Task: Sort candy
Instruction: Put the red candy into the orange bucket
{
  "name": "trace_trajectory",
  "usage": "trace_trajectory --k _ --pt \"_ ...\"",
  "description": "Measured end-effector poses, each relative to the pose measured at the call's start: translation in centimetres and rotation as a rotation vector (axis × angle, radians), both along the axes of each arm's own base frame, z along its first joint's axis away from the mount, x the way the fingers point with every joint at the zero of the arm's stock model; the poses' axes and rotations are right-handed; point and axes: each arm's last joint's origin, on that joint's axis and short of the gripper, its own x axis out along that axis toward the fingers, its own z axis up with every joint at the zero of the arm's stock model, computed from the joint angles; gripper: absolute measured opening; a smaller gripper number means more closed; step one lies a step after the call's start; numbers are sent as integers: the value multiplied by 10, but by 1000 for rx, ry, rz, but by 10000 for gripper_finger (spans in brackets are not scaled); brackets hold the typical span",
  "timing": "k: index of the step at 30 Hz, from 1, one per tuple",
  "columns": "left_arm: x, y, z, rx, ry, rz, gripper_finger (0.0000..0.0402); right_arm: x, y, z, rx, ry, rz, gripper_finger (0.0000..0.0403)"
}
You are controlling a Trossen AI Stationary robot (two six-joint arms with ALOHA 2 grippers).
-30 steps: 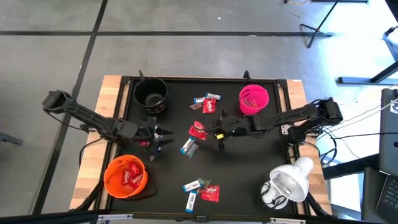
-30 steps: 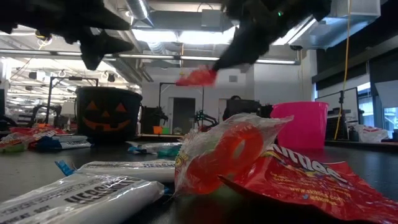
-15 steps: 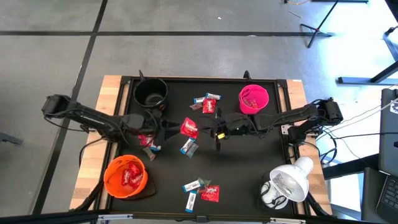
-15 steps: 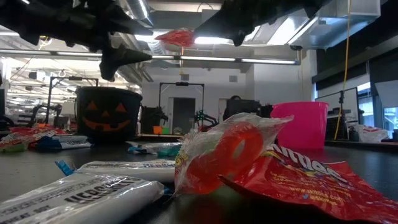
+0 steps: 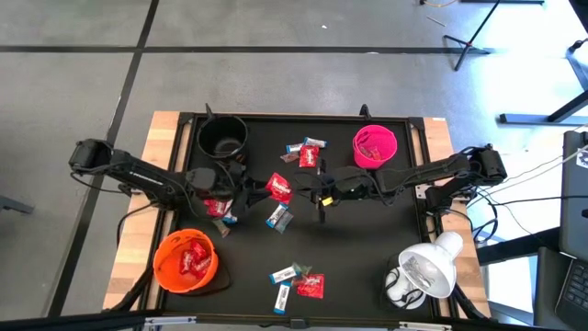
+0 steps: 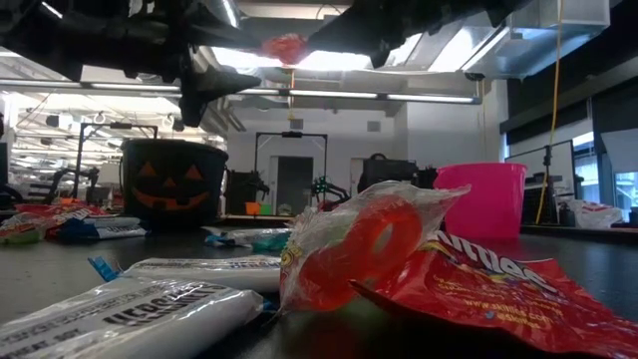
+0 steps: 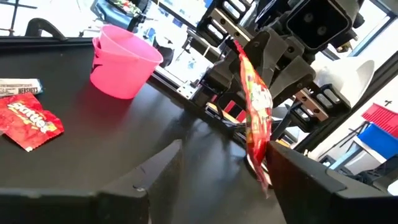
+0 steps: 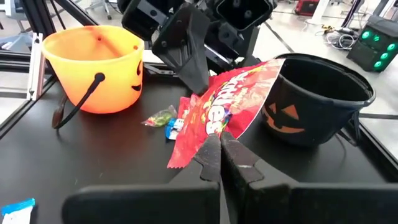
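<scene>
A red candy packet [image 5: 280, 188] hangs in the air over the middle of the table, between both grippers. My right gripper [image 5: 300, 191] comes from the table's right and is shut on it. My left gripper [image 5: 254, 188] comes from the left and is open, with its fingers on either side of the packet's lower part [image 7: 260, 163]; whether they touch it I cannot tell. In the low view the packet [image 6: 286, 47] is high above the table. Other red and blue-and-white candy lies on the black mat [image 5: 308, 152] [image 5: 278, 217] [image 5: 296, 280]. My right gripper pinches the red packet by its edge [image 8: 214, 132] between both fingers, coming level from the table's right. The packet is lifted clear of the table and stands on edge, spreading away from the fingertips toward the left gripper.
The orange bowl [image 5: 186, 260] with red candy sits near left, the black bowl [image 5: 223, 138] far left, the pink bowl [image 5: 375, 147] far right. A white lamp [image 5: 424, 268] stands at the near right corner. More candy [image 5: 218, 208] lies under the left gripper.
My right gripper has lifted the red packet higher into the air and carried it a little to the left. My left gripper has moved right and up toward it, so its open fingers now stand around the packet.
</scene>
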Motion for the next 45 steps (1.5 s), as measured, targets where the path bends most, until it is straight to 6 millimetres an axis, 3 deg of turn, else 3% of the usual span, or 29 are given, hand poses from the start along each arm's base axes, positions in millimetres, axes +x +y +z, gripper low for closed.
trace_trajectory --k 4,10,14,20,26,32,35,42,45 --pt "0 0 0 10 -3 0 152 0 0 0 -1 4 -1 0" --pt "0 -1 4 68 -34 -54 15 0 -1 0 -12 4 -36 8" --pt "-4 -3 12 93 -71 -113 4 -1 -2 -2 -25 18 -66 50" --pt "-24 -5 29 87 -87 -239 1 -5 -2 -1 -8 46 -72 160" --pt "-58 -14 59 185 123 -371 0 -10 -3 -1 9 89 -89 232" --pt "-100 -16 117 269 443 -311 0 -10 -4 -2 12 96 -100 245" --pt "-108 -22 135 214 553 -334 0 -10 -4 -2 6 93 -116 245" --pt "-106 -51 140 -6 929 -467 0 -10 -4 -2 6 95 -119 246" --pt "-99 -69 140 -67 1013 -473 0 -10 -4 -2 7 94 -119 246"
